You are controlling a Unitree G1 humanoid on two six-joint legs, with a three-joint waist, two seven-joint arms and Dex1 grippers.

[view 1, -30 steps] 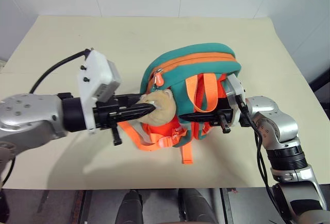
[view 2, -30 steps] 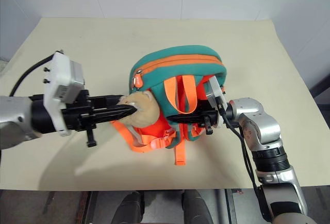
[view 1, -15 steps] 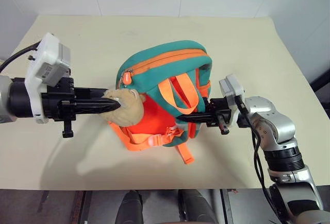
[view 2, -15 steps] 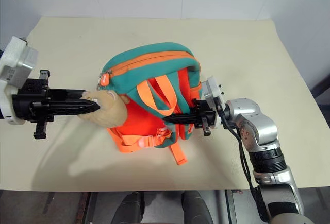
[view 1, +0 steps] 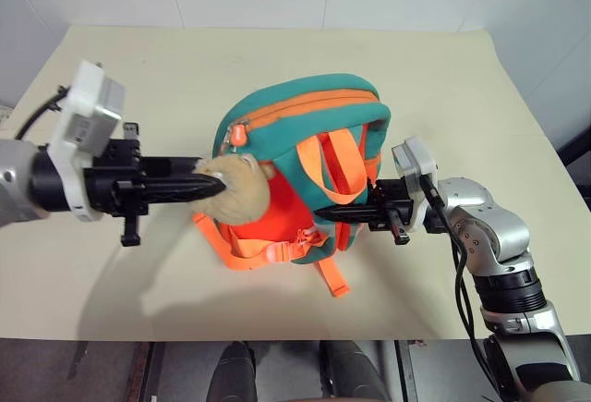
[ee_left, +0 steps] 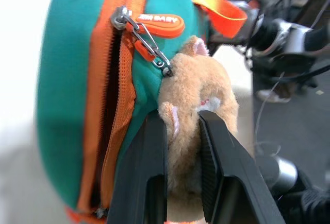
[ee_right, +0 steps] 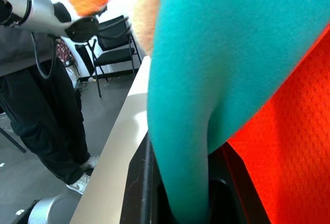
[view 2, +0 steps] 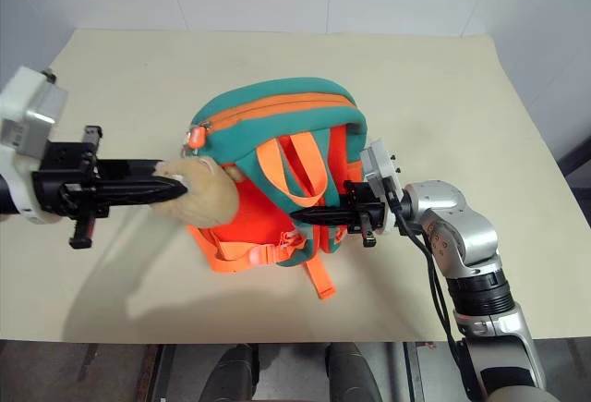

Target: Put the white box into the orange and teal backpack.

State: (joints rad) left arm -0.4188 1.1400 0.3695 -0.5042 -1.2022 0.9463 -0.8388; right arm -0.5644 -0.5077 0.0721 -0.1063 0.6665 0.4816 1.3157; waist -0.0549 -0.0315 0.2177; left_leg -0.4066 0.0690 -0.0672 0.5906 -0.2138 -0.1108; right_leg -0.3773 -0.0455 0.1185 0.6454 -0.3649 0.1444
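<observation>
The orange and teal backpack (view 1: 305, 120) hangs above the table between my two grippers, straps toward me. My left gripper (view 1: 220, 183) points in from the left and is shut on the tan plush cat (ee_left: 198, 95), which hangs from the zip pull (ee_left: 160, 20). Beside the pull the orange zip shows a dark gap. My right gripper (view 1: 323, 211) reaches in from the right, under the orange handle loop, and is shut on a fold of the backpack's teal fabric (ee_right: 206, 80). The white box is out of view.
The beige table (view 1: 185, 69) spreads wide around the backpack, with white walls behind it. In the right wrist view a person in dark trousers (ee_right: 46, 110) stands beside the table's edge, with a black chair (ee_right: 116, 44) behind.
My left gripper has drawn to the left with the plush cat, and the backpack has shifted left with it. The right gripper has kept its place and grip.
</observation>
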